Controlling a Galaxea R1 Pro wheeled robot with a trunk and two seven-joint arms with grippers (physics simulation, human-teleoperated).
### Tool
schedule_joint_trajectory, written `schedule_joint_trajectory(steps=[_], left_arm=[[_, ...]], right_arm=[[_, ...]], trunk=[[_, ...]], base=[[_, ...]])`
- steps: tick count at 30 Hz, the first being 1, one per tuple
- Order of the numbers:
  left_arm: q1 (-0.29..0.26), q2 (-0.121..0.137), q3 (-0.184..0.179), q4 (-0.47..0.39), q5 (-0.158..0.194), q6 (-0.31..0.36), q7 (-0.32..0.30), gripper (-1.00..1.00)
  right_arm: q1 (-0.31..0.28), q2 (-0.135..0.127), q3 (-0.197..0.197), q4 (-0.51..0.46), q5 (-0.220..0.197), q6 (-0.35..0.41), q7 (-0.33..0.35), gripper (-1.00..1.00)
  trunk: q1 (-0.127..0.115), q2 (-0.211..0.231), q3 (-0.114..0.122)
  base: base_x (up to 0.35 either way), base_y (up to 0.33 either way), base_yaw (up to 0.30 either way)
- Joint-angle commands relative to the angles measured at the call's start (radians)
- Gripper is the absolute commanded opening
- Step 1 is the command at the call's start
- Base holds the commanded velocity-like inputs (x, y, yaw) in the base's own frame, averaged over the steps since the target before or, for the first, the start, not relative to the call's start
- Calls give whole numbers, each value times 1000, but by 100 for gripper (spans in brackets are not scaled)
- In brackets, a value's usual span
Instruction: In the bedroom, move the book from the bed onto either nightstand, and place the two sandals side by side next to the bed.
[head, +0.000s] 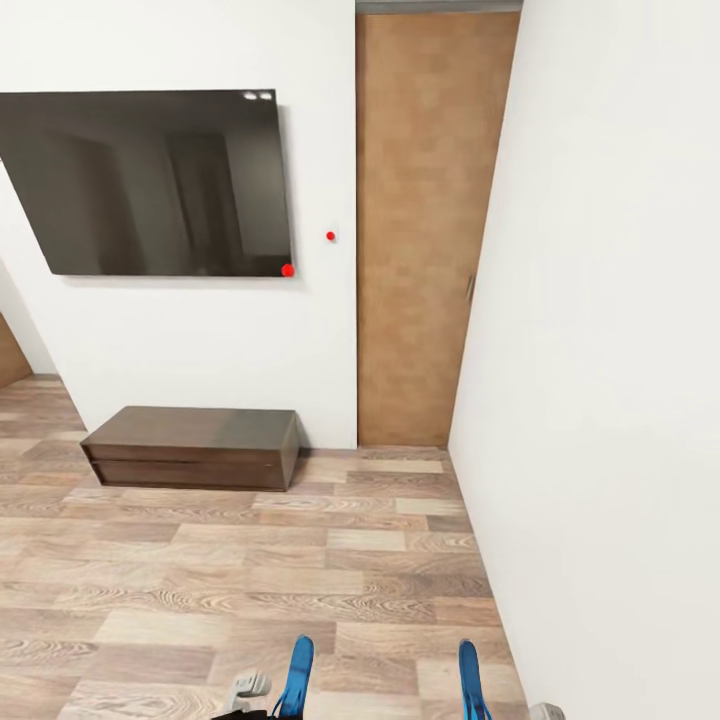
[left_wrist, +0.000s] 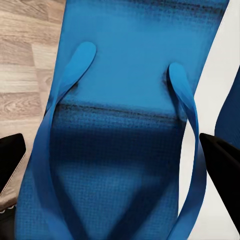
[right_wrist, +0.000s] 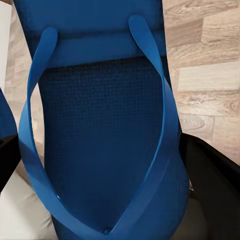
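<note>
I carry the two sandals, one in each hand. The left sandal (left_wrist: 125, 65) is bright blue with blue straps, and my left gripper (left_wrist: 120, 165) is shut on it, black fingers (left_wrist: 222, 167) at both its edges. The right sandal (right_wrist: 100, 130) sits the same way in my right gripper (right_wrist: 107, 172), which is shut on it. In the head view both sandals (head: 297, 675) (head: 470, 682) poke up at the near edge, heels forward. A low dark brown two-drawer cabinet (head: 195, 447) that looks like a TV stand stands against the far wall. The book and the bed are out of view.
A big dark screen (head: 150, 180) hangs on the white wall above the cabinet. A tall light-brown wooden door (head: 425, 230) closes the corner. A white wall (head: 610, 380) runs close along my right. Wood-plank floor (head: 280, 560) stretches between me and the cabinet.
</note>
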Motion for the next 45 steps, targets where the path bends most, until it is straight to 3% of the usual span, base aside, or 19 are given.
schedule_joint_trajectory(steps=[1,45], left_arm=[[-1,1,-5,-1,11,10,-2,-100],[-1,1,-5,-1,11,10,-2,-100]], right_arm=[[-1,-1,6,-1,-11,7,3,-100],[-1,-1,6,-1,-11,7,3,-100]], trunk=[[1,-2,-2],[1,-2,-2]], base=[[325,0,0],[325,0,0]])
